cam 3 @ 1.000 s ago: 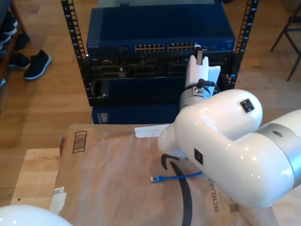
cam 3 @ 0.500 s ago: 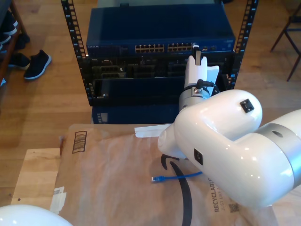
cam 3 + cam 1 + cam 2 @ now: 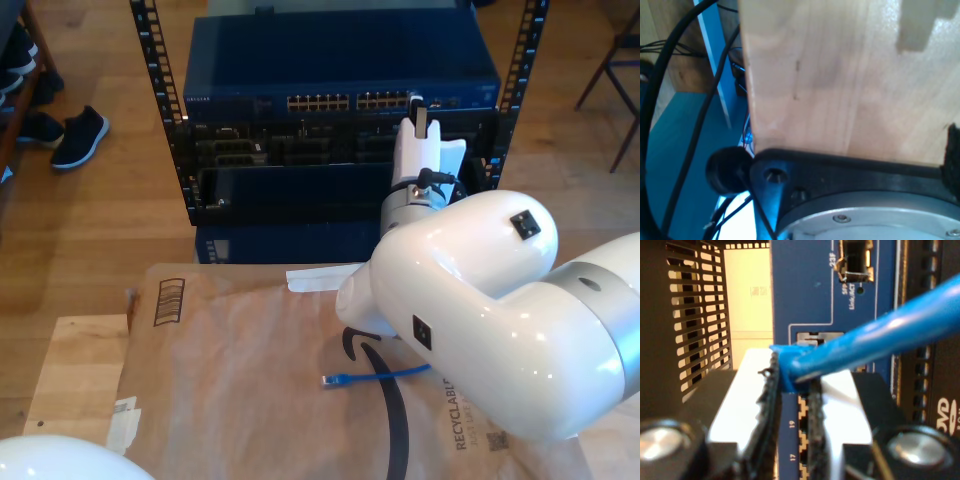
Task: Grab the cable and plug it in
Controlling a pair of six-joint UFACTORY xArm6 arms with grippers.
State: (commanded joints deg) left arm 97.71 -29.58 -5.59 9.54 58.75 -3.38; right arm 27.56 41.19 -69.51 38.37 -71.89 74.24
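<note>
Exterior view, sweeping from its left: the cable's (image 3: 375, 376) loose plug end lies on the brown paper sheet (image 3: 240, 390), well behind and below my second gripper (image 3: 421, 118), which is up at the blue network switch (image 3: 340, 100), by its port row. Second wrist view takes us close: the pads (image 3: 771, 405) are nearly closed, pinching the bright blue cable just behind its tip, with port labels 17 and 19 directly ahead. I'd judge the grab done and the seating left; whether the plug has entered a port, I cannot tell. Thin, glossy, springy-looking cord. My first gripper's state I cannot tell; its camera faces pale wood (image 3: 840, 75).
</note>
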